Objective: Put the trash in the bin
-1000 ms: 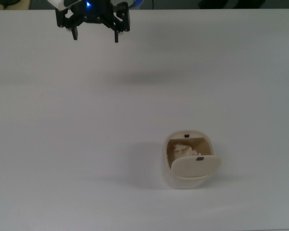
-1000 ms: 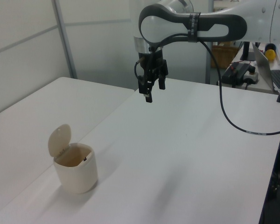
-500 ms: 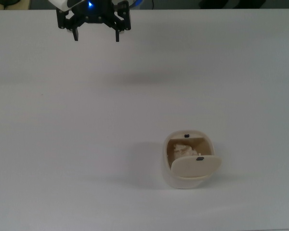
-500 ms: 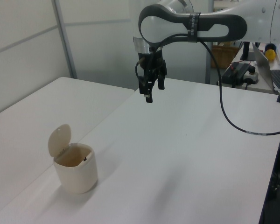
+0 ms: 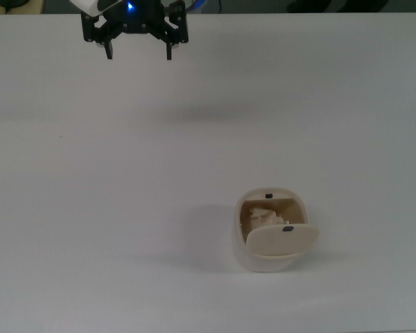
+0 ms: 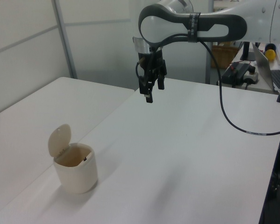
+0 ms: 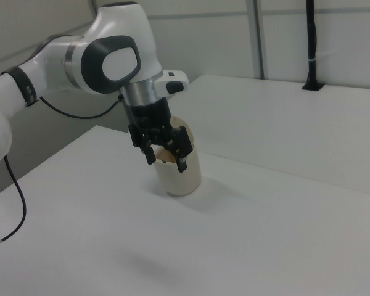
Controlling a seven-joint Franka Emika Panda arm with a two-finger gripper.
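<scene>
Inside the smooth, rounded cream bin [image 5: 270, 258] sits the lumpy white paper wad [image 5: 262, 216], while the black end effector [image 5: 138, 53] hangs released, fingers apart.

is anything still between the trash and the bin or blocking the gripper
Nothing visible stands in the way. The trash already lies inside the bin, whose flap lid is tipped open. The gripper is open and empty, high above bare table, far from the bin.
</scene>
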